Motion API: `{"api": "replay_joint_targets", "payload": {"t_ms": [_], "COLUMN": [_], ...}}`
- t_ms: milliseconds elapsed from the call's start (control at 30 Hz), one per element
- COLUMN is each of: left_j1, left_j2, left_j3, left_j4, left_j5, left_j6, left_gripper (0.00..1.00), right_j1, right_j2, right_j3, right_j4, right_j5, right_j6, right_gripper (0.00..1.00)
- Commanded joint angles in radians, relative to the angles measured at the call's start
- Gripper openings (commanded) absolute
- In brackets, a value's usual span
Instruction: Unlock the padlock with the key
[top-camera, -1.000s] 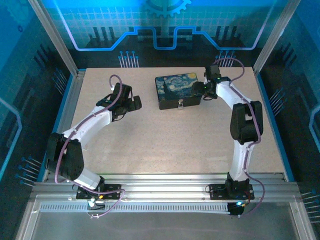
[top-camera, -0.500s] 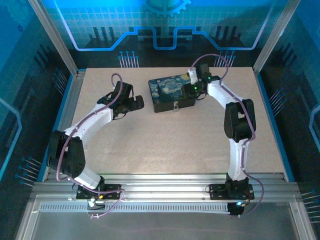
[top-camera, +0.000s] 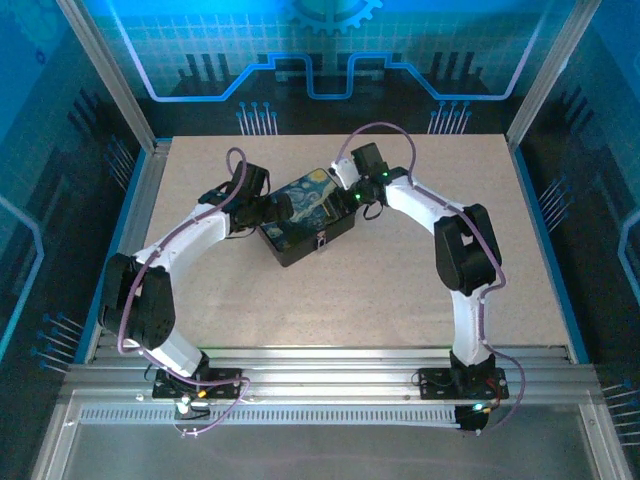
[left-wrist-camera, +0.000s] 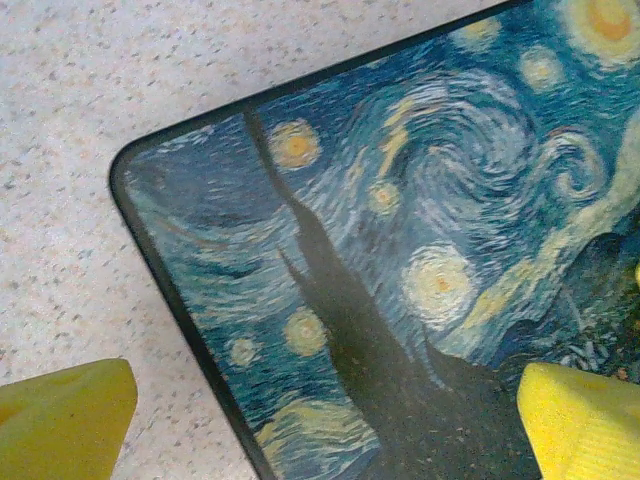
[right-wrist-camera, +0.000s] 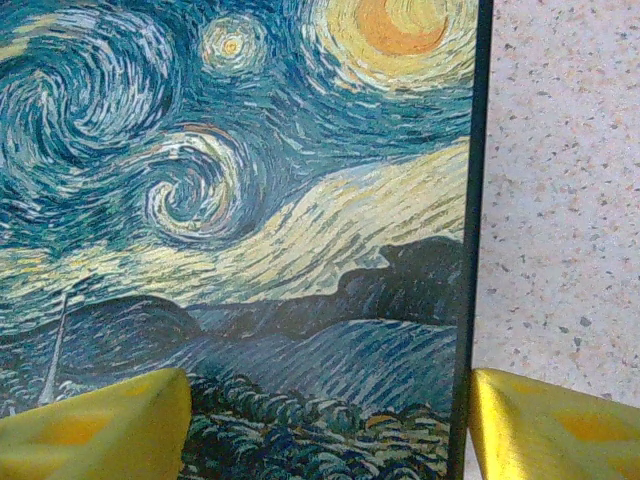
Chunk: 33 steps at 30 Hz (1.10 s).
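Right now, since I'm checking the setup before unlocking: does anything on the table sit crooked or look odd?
The painted box sits skewed, turned diagonally to the edges of the table, and its front with the padlock faces the near right. Nothing looks spilled or damaged.

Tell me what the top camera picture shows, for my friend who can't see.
A dark box painted with a swirly blue-and-yellow night sky sits crooked on a speckled table, a tiny silver padlock on its front. Two white robot arms reach in, the left gripper and right gripper open at opposite ends of it.
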Motion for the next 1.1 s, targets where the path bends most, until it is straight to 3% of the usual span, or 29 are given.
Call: {"api": "replay_joint_targets", "payload": {"t_ms": [0, 233, 433, 633, 833, 1067], "left_j1": [0.018, 0.199, 0.381, 0.616, 0.780, 0.813], "left_j2": [-0.035, -0.147, -0.274, -0.261, -0.167, -0.076], "left_j3": [0.036, -0.050, -0.207, -0.315, -0.342, -0.302], "left_j4": [-0.115, -0.243, -0.320, -0.296, -0.210, -0.218], "left_j5": [-0.067, -0.112, -0.132, -0.044, 0.035, -0.037], "left_j6": [-0.068, -0.235, -0.339, -0.295, -0.242, -0.240], "left_gripper": [0.99, 0.99, 0.99, 0.90, 0.81, 0.75], "right_j1": [0.000, -0.010, -0.005, 0.043, 0.097, 0.131], "right_j2": [-0.044, -0.164, -0.262, -0.330, -0.378, -0.423], "right_j3": [-0.033, -0.045, -0.090, -0.129, -0.145, -0.184], "right_j4": [-0.040, -0.021, -0.017, -0.042, -0.082, -0.077], "right_j5": [-0.032, -0.047, -0.021, -0.038, -0.030, -0.022], "right_j6": [-0.015, 0.017, 0.060, 0.083, 0.095, 0.119], "right_gripper": [0.74, 0.80, 0.79, 0.76, 0.76, 0.75]}}
